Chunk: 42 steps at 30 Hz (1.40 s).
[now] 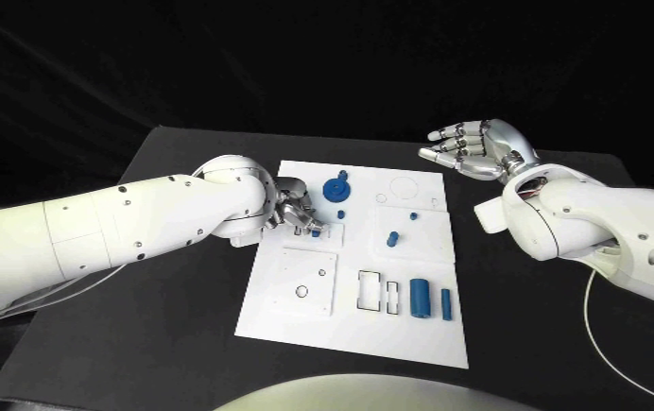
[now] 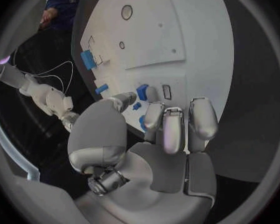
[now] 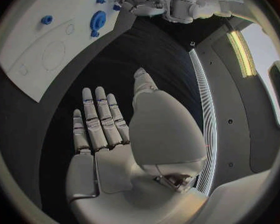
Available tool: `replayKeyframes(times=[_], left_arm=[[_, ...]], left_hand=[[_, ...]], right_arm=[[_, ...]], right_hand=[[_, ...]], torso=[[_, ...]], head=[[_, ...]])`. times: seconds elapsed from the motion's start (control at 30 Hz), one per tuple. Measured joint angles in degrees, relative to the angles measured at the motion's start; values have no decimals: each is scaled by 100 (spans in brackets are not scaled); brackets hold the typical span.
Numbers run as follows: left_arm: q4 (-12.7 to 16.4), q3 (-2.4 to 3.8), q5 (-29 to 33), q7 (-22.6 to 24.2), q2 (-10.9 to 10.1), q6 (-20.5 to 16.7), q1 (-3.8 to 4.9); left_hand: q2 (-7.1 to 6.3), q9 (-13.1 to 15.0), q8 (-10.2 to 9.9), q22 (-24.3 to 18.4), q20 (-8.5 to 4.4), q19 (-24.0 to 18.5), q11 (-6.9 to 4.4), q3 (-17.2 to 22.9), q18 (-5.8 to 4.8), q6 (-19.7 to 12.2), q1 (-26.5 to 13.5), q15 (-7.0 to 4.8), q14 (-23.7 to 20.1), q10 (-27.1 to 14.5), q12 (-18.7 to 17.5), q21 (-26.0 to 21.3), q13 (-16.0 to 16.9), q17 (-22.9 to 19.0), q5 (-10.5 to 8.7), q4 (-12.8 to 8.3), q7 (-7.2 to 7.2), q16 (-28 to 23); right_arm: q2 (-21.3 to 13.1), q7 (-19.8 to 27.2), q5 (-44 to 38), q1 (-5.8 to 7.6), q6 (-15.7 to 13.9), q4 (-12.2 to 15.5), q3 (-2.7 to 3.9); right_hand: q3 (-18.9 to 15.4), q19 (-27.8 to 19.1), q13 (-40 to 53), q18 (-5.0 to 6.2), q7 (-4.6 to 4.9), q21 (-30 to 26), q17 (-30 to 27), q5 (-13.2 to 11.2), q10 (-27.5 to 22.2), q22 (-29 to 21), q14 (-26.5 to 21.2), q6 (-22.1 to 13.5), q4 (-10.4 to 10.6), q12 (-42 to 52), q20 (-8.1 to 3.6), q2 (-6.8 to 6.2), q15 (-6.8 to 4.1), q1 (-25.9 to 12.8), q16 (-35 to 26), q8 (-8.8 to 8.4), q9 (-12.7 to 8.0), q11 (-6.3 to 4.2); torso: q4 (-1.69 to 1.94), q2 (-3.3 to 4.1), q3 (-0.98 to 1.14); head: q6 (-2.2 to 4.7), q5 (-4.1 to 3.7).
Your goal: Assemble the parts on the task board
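Left hand (image 1: pixel 293 211) sits over the left edge of the task board (image 1: pixel 357 335), a little below the middle of the head frame, fingers curled down onto a small blue part (image 1: pixel 315 231) lying just at their tips. From my left wrist camera I see that same small part (image 2: pixel 142 91) right ahead of the fingertips (image 2: pixel 154 115), with another little blue piece tucked between thumb and fingers; whether I actually have a pinch on either I cannot tell, the fingers hide the contact.

Right hand (image 1: pixel 473 149) hangs in the upper right of the head frame, off the board's top right corner, palm up, fingers close together and holding nothing; my right wrist camera shows those fingers (image 3: pixel 99 115) straight and bare above the black table (image 1: pixel 178 307).

What the next move turns on, as I judge it: the part at my left fingertips lies toward the board's centre from the hand, to the picture's right, so the left hand is far nearer and should do the work. The round blue disc (image 1: pixel 335 188) sits just above and right of that hand, a short peg (image 1: pixel 392 237) lies further right at mid-board, and two upright blue blocks (image 1: pixel 420 298) stand lower right with their long axes running up and down the frame, roughly between both hands
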Motion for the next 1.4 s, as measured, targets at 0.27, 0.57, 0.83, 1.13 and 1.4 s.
replayKeyframes(times=[0.27,0.57,0.83,1.13,1.4], left_arm=[[135,184,6,-2,-126,-54,10],[111,374,187,-3,-214,-92,191],[-481,446,372,2,-137,-45,437],[-988,448,482,42,59,84,481],[-1376,384,476,56,267,264,487]], left_hand=[[0,0,0,-4,0,0,0,-112,1,0,0,0,0,0,0,0,-9,0,-215,26,0,0],[48,-46,-195,-356,59,-188,103,-289,2,-343,229,13,13,-444,-467,-219,-670,0,-215,13,151,0],[88,-465,-927,-600,280,-379,398,-478,3,-893,762,268,20,-833,-714,-364,-1145,-1,-183,-6,524,0],[43,-517,-968,-612,309,-367,418,-577,3,-836,812,309,20,-853,-728,-364,-1194,-1,-182,3,512,0],[67,-516,-923,-602,308,-368,418,-668,3,-742,836,309,20,-853,-705,-363,-1190,-1,-183,24,477,0]], right_arm=[[4,5,7,-6,-5,-27,0],[29,13,15,-17,-9,-78,0],[43,30,32,-21,-10,-104,-1],[62,110,88,-28,22,-138,-4],[89,203,161,-47,112,-156,-7]], right_hand=[[-23,0,0,0,0,0,-6,0,0,0,0,0,-9,0,0,24,0,-24,0,0,-7,0],[-23,0,-4,0,0,0,-5,0,0,0,-21,0,-9,0,0,1,21,-46,0,0,-7,0],[-39,1,-4,0,0,0,-11,22,0,1,-20,0,7,23,0,25,21,-70,0,0,-13,0],[-5,224,-3,0,0,97,-32,22,0,122,-20,0,-27,23,5,114,20,-21,0,0,-40,0],[94,1078,-3,0,0,412,-48,21,0,414,108,0,-53,23,-10,261,-62,126,15,22,-95,0]], torso=[[1,-6,2],[-1,-12,5],[-1,-2,6],[4,11,-9],[5,12,-15]], head=[[28,2],[93,15],[159,11],[191,9],[169,16]])
